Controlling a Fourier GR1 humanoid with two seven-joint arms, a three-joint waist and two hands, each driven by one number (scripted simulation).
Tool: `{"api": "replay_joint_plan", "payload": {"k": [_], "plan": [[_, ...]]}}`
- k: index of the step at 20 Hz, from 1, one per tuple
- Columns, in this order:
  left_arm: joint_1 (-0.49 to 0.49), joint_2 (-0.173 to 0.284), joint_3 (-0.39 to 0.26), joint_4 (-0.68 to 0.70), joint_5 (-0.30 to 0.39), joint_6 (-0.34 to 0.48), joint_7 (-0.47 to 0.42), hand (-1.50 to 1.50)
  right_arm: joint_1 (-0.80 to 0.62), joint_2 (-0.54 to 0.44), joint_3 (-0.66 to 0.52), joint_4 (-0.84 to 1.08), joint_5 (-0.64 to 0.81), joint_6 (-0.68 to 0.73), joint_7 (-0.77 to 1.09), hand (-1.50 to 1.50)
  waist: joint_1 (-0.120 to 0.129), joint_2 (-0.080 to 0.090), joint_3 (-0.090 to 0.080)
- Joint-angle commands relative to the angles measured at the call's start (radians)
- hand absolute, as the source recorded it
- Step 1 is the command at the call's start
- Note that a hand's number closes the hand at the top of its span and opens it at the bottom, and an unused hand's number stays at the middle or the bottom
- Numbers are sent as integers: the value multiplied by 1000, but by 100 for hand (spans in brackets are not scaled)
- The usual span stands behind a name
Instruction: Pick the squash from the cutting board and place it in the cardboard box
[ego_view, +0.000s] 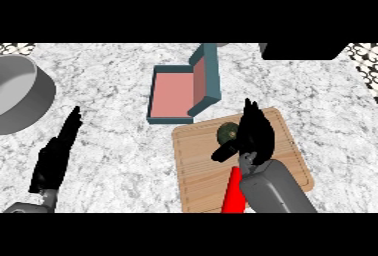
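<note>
the squash (227, 131), dark green and round, lies on the wooden cutting board (288, 150), near the board's upper left part. the right hand (255, 135) hangs over the board just to the right of it, fingers straight and pointing up the view, thumb reaching out to the left below the squash; the fingers are spread apart and not curled round it, and whether the thumb touches the squash cannot be told. a red shape (233, 192) shows beside the right forearm at the board's lower edge. the box (181, 92), teal outside and pink inside, sits on the marble counter (111, 130) just above and left of the board, lid flap raised. the left hand (55, 155) rests at lower left, fingers straight, holding nothing. a grey round pot (22, 92) stands at the left edge.
</note>
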Motion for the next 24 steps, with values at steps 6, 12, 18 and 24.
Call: {"api": "replay_joint_plan", "payload": {"k": [6, 12, 18, 24], "plan": [[52, -4, 18, -105, -33, -19, 47, 0, -19, 9, -27, 75, -8, -16, 100, -150, 7, -1, 1], [-12, -73, 12, 20, -75, -21, -8, 0, 40, 9, 42, 78, 15, -91, 112, -150, -2, 1, 0], [19, -94, 17, -38, -94, -11, 31, 0, 19, 9, 51, 160, -3, -167, 79, -150, 4, 1, 1], [-37, -58, 83, -7, -78, -76, 44, 0, -58, 9, 49, 266, -35, -202, 69, -150, 7, 3, 1]]}}
